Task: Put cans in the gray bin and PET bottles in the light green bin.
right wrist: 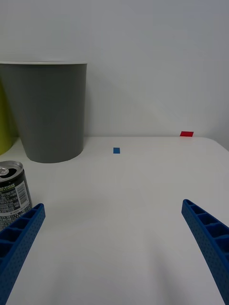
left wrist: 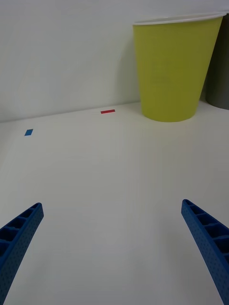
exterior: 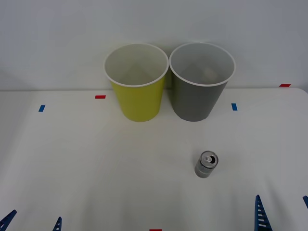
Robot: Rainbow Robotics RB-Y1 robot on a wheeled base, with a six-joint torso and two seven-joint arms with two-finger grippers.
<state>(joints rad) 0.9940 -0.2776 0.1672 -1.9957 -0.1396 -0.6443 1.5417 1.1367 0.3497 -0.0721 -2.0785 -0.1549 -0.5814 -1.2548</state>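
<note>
A small silver can [exterior: 206,164] stands upright on the white table, in front of the gray bin [exterior: 199,98]. The light green bin [exterior: 137,101] stands just left of the gray one, both upright at the back. My right gripper [exterior: 283,211] is open near the table's front right, and the can [right wrist: 12,193] sits just beyond one fingertip, outside the gap. In the right wrist view the gray bin [right wrist: 50,114] is farther off. My left gripper [exterior: 33,222] is open and empty at the front left, facing the light green bin [left wrist: 171,71]. PET bottles are out of view.
Small blue tape marks [exterior: 42,108] [exterior: 234,106] and red tape marks [exterior: 100,96] [exterior: 285,85] lie on the table. Another red mark [exterior: 155,230] is at the front edge. A pale wall rises right behind the bins. Bare tabletop spreads between the grippers and the bins.
</note>
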